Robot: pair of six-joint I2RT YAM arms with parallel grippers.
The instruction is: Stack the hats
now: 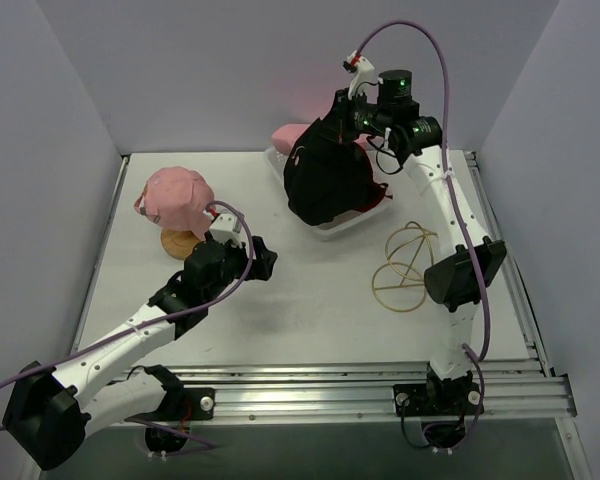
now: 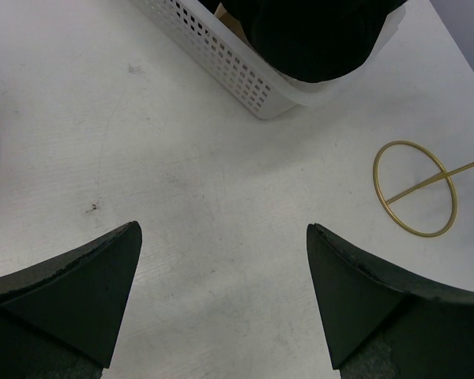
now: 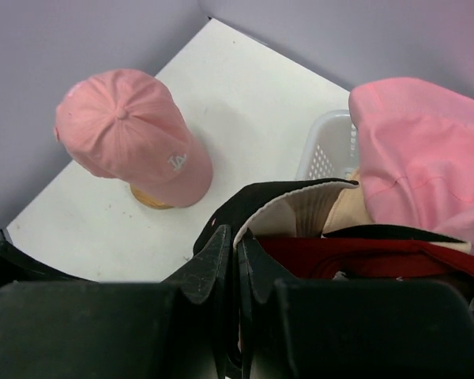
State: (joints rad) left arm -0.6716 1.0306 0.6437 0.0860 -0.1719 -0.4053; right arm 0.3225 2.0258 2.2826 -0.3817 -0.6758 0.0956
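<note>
Pinched in the closed right gripper (image 3: 237, 237), the black hat (image 1: 325, 185) is held above the basket (image 2: 237, 71); the left gripper (image 2: 223, 230) is spread wide, empty. Only the pink cap (image 1: 175, 195), at left, is stacked.

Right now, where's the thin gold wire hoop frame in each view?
Top external: thin gold wire hoop frame, right of centre, beside the right arm.
Left wrist: frame at right edge, mid-height.
Right wrist: not in view.
Shared landmark: white plastic mesh basket, in all three; the right claw grips a black fabric hat by it.
</note>
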